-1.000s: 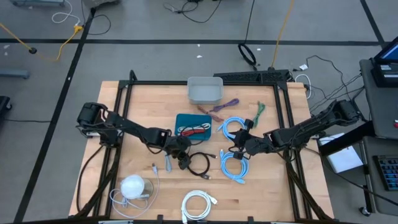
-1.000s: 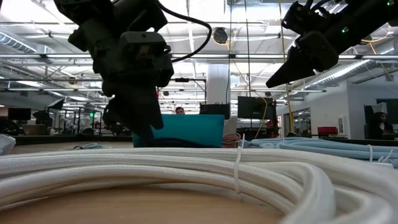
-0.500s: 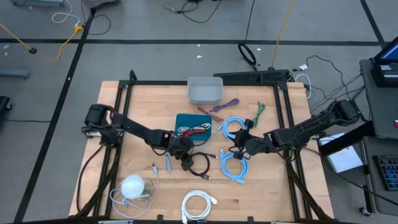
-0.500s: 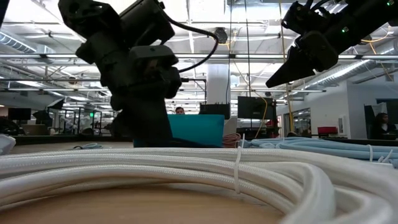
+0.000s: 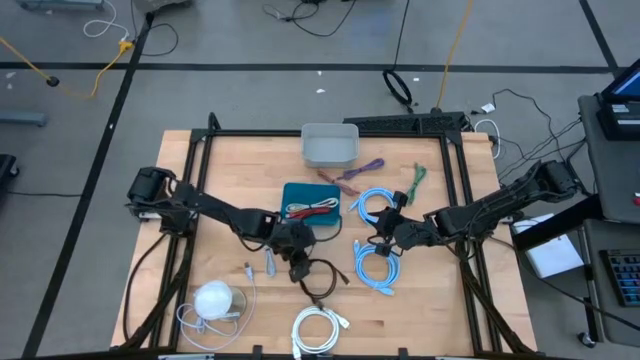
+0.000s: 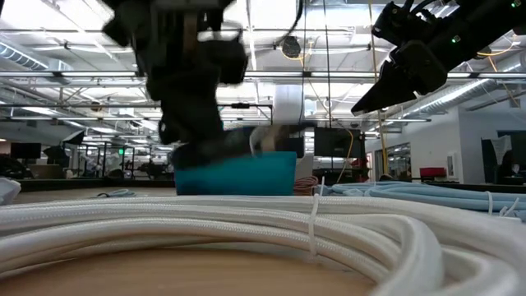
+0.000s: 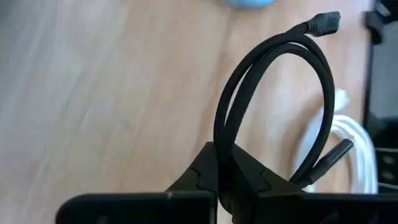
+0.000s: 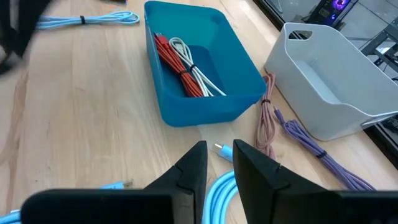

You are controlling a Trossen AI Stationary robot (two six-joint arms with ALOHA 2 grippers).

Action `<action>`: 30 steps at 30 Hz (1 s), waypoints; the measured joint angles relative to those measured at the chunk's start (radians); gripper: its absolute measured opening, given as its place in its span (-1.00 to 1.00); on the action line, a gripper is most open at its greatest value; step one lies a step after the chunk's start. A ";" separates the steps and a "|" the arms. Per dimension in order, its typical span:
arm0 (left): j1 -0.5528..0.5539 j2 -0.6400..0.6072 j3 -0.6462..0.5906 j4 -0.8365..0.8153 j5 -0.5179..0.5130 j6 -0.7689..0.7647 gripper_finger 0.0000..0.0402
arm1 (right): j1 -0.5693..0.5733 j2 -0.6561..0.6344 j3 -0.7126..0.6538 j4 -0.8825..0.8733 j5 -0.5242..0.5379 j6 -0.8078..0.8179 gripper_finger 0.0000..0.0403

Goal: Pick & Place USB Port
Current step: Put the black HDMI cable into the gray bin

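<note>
While the right gripper (image 8: 216, 163) waits narrowly parted, the left gripper's fingers (image 7: 245, 176) pinch a looped, braided black cable (image 7: 273, 93).

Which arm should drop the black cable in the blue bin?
Left. The left gripper is already shut on the black cable, just beside the blue bin. The right gripper hangs empty over the light-blue cables.
</note>
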 joint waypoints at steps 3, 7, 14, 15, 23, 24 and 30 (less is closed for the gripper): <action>-0.011 -0.030 0.082 -0.160 -0.093 0.089 -0.95 | 0.000 0.000 0.000 0.002 -0.001 0.001 -0.65; 0.004 -0.036 0.251 -0.461 -0.329 0.229 -0.95 | 0.000 0.000 0.000 0.004 -0.001 0.002 -0.65; 0.075 -0.037 0.472 -0.709 -0.811 0.475 -0.95 | 0.000 0.000 0.000 0.011 -0.001 0.005 -0.65; 0.091 -0.037 0.486 -0.715 -0.877 0.519 -0.95 | 0.000 0.000 0.000 0.010 -0.001 0.006 -0.65; 0.239 -0.037 0.482 -0.725 -0.910 0.777 -0.95 | 0.000 0.000 0.000 0.008 0.055 0.040 -0.65; 0.249 -0.037 0.480 -0.739 -0.859 0.810 -0.95 | 0.000 0.000 0.000 0.011 0.080 0.040 -0.65; 0.207 -0.037 0.479 -0.834 -0.777 0.892 -0.95 | -0.080 0.000 0.000 0.195 0.055 -0.083 -0.65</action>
